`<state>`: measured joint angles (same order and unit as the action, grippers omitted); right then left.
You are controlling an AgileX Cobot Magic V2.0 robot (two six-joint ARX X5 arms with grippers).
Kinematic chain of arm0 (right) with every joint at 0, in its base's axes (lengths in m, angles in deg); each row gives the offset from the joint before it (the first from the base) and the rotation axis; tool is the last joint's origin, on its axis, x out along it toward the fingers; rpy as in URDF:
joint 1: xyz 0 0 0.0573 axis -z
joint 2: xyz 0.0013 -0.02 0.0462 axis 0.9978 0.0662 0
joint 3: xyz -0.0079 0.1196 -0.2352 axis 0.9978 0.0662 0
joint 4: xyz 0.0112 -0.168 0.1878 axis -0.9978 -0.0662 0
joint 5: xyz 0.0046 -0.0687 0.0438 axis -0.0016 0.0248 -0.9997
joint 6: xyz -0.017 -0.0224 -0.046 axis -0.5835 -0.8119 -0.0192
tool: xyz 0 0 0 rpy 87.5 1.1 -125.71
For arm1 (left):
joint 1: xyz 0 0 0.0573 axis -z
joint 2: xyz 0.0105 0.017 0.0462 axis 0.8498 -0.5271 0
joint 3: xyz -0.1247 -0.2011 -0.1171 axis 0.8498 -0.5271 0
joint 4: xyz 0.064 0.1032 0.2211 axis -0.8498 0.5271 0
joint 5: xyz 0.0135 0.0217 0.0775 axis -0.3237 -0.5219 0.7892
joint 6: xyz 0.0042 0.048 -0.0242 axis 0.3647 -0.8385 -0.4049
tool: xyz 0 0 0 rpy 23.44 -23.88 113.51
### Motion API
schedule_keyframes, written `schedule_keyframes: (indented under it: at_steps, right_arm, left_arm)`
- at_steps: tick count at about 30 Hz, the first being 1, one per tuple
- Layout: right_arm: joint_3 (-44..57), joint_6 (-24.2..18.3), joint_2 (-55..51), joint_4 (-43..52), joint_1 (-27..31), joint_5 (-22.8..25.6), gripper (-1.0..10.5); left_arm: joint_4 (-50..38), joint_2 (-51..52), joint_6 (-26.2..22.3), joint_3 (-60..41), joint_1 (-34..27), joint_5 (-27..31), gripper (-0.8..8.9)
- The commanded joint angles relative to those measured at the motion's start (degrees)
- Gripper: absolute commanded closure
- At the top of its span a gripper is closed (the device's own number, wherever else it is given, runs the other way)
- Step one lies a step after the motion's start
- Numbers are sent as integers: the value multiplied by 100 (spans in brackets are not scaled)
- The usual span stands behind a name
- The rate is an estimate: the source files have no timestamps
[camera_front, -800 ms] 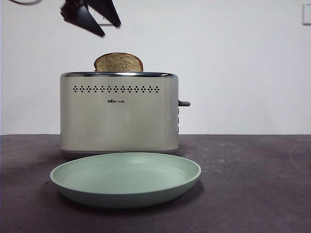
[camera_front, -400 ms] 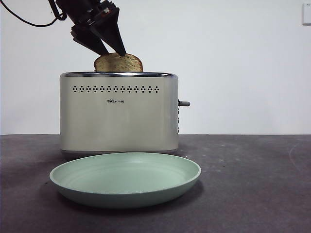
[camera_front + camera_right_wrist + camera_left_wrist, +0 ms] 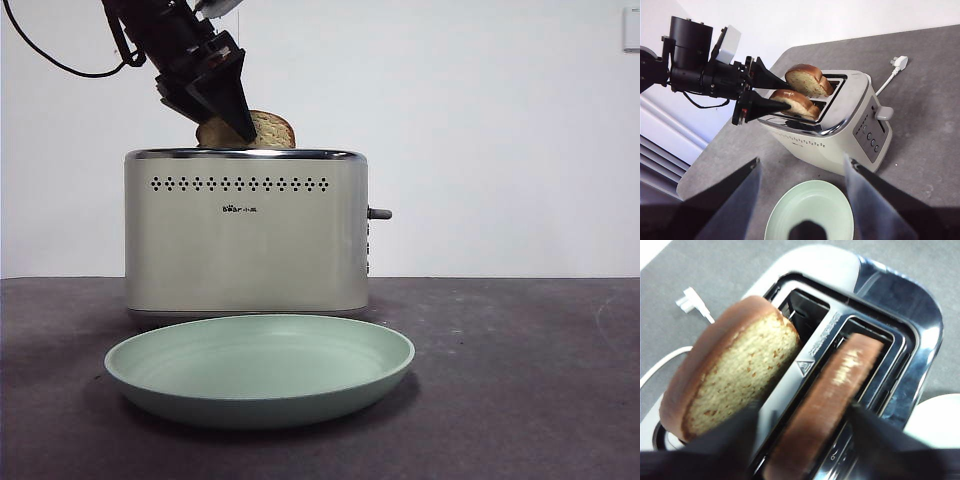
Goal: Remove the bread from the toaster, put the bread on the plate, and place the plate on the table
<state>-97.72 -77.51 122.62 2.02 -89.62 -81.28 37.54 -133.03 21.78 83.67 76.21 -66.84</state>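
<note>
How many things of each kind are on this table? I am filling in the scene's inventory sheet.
Bread slices: 2, the bread straddled by the left hand, and a second slice in the other slot
Toaster: 1
Plate: 1
Power plug: 1
Total: 5

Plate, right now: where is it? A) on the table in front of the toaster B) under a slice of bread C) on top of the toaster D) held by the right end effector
A: the plate lies flat and empty on the table in front of the toaster, with no end effector touching it.
</note>
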Motion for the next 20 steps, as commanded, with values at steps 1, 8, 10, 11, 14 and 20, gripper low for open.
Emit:
schedule_keyframes:
  at_steps: [1,8,10,11,14,20]
  right_arm:
    - [-9,-48,37,13,-13,111,668]
    - [-9,-450,278,-564,-13,614,668]
    - [-9,-566,413,-841,-13,614,668]
    - [-7,-647,494,-997,-13,614,668]
    - [-7,-870,754,-1364,-26,612,668]
    - [-7,-1102,1307,-1779,-149,614,668]
  left_arm:
    - [4,9,-57,107,-11,22,820]
    - [651,339,573,789,0,-317,820]
    - [706,544,789,866,0,-710,820]
    - [717,682,903,866,-4,-925,819]
    - [791,1036,1246,866,-13,-1235,820]
    - [1390,1606,2028,861,0,-1233,820]
